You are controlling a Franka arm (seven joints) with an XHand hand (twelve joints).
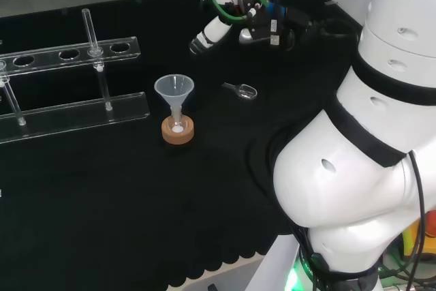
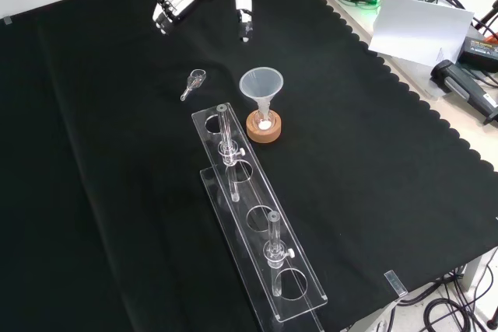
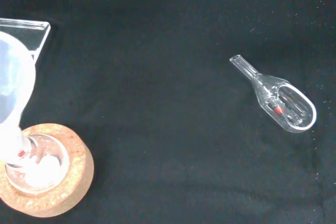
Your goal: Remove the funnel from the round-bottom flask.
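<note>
Seen from the head view and reading from left to right, a clear rack with a glass tube standing in it takes up the left of the table. Next to it the funnel sits upright with its stem down in the neck of the round-bottom flask, which rests in a cork ring. A little white matter shows in the bottom of the flask. Just right of that a small glass scoop lies flat on the cloth, apart from the flask. Above it, farther back, the robot hand hangs in the air with its fingers straight and relaxed, holding nothing and touching nothing. I judge the work to be at the approach: the funnel is not yet lifted. The next move calls for bringing the robot hand down and to the left over the funnel's wide mouth, closing the fingers about the cone or rim, and drawing it straight up so the stem clears the neck without tipping the flask off its ring.
</note>
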